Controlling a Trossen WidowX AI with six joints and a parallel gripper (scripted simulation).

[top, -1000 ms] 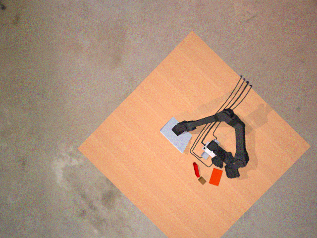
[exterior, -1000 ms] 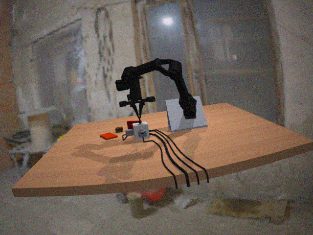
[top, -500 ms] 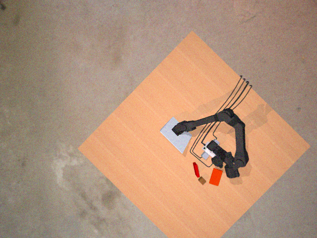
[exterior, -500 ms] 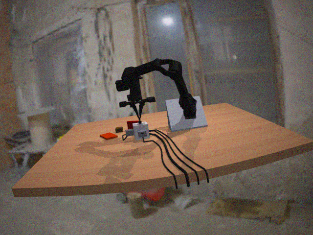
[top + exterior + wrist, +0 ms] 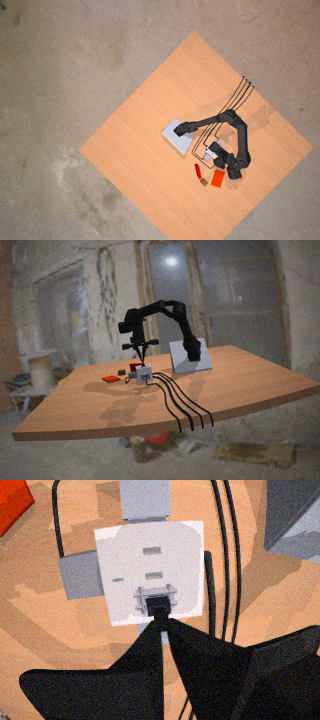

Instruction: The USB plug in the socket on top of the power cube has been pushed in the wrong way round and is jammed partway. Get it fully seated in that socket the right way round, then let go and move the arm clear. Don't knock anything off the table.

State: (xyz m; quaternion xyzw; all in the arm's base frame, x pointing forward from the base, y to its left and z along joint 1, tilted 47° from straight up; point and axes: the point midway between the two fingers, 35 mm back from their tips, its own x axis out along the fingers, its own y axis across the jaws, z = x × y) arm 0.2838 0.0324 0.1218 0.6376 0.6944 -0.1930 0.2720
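The white power cube stands on the table with slots in its top face. A small black USB plug stands in the socket at the cube's top, near one edge; a grey outline shows around it. My gripper points down over the cube and is shut on the plug, its fingertips right at the cube's top. The fingers hide part of the plug, and I cannot tell how deep it sits or which way round it is. In the top view the arm covers the plug.
Grey plugs with black cables sit at the cube's sides, the cables running over the table edge. An orange slab, a red block and a brown block lie nearby. A tilted grey panel stands by the arm's base.
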